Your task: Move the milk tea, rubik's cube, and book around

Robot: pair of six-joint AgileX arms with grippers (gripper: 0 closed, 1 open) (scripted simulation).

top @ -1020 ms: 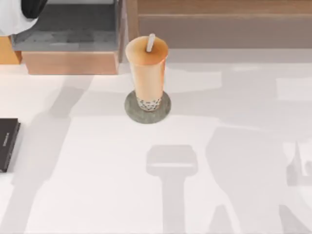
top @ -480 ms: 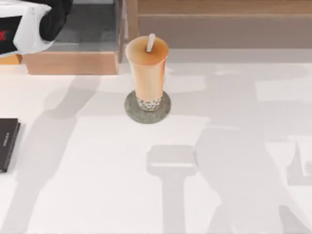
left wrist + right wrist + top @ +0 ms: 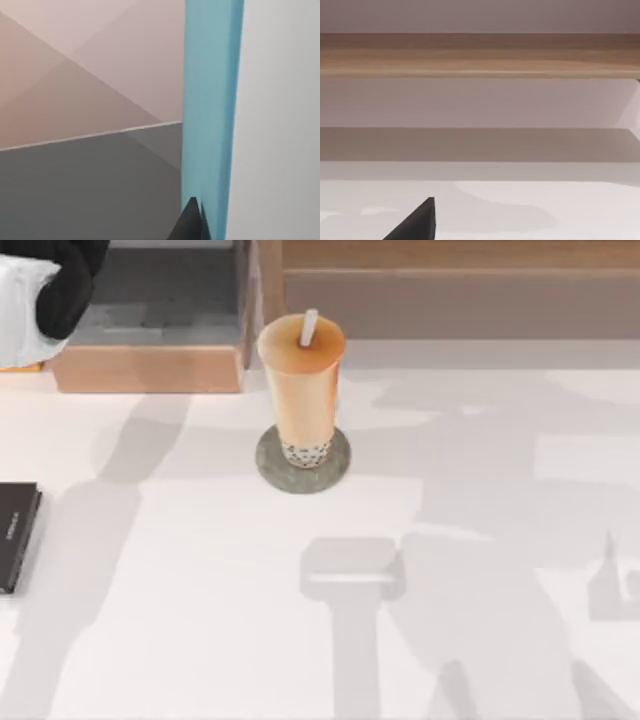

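White desk (image 3: 250, 620), wooden shelf unit (image 3: 150, 368) along far edge, arm shadows across surface.
Milk tea (image 3: 302, 390) upright on grey coaster (image 3: 335, 468), centre-left; black slab (image 3: 15, 535) at left edge. Left arm at top-left corner over shelf, left tool (image 3: 192, 222) clamped on book (image 3: 210, 110). Right tool (image 3: 417, 222) state: cannot tell.

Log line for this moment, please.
left arm: top-left, over wooden shelf | book: at left gripper | milk tea: upright on coaster | black slab: left edge
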